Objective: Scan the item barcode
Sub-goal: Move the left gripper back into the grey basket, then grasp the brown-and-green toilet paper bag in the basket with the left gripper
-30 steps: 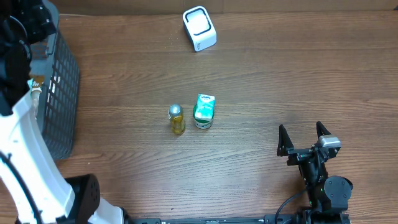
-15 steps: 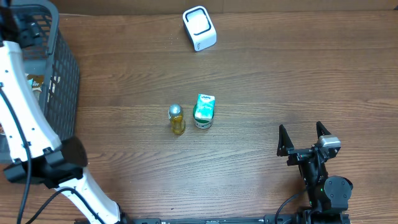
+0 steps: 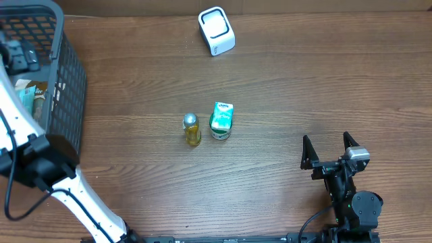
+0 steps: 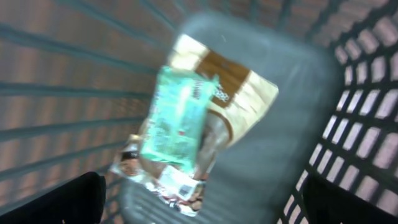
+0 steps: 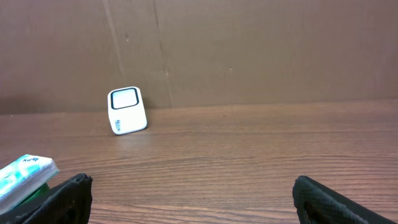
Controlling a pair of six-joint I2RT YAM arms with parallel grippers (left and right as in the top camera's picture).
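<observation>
My left gripper (image 3: 21,57) hangs open above the dark mesh basket (image 3: 70,88) at the table's left edge. In the left wrist view its gripper (image 4: 205,208) holds nothing, and its dark fingertips (image 4: 59,200) show at the bottom corners. Below it lie a mint-green packet (image 4: 177,118) on a brown-and-cream packet (image 4: 239,84), and a clear wrapper with a small printed label (image 4: 177,186); the view is blurred. The white scanner (image 3: 216,30) stands at the back of the table, also seen as the scanner (image 5: 127,111). My right gripper (image 3: 331,150) rests open and empty at the front right.
A green-and-white carton (image 3: 221,120) and a small yellow bottle with a silver cap (image 3: 192,129) stand side by side mid-table. The carton (image 5: 25,174) shows at the left edge of the right wrist view. A brown board wall (image 5: 249,50) closes the back.
The left arm has swung over the basket and its gripper has come down toward it. The right arm and the things on the table have not moved.
</observation>
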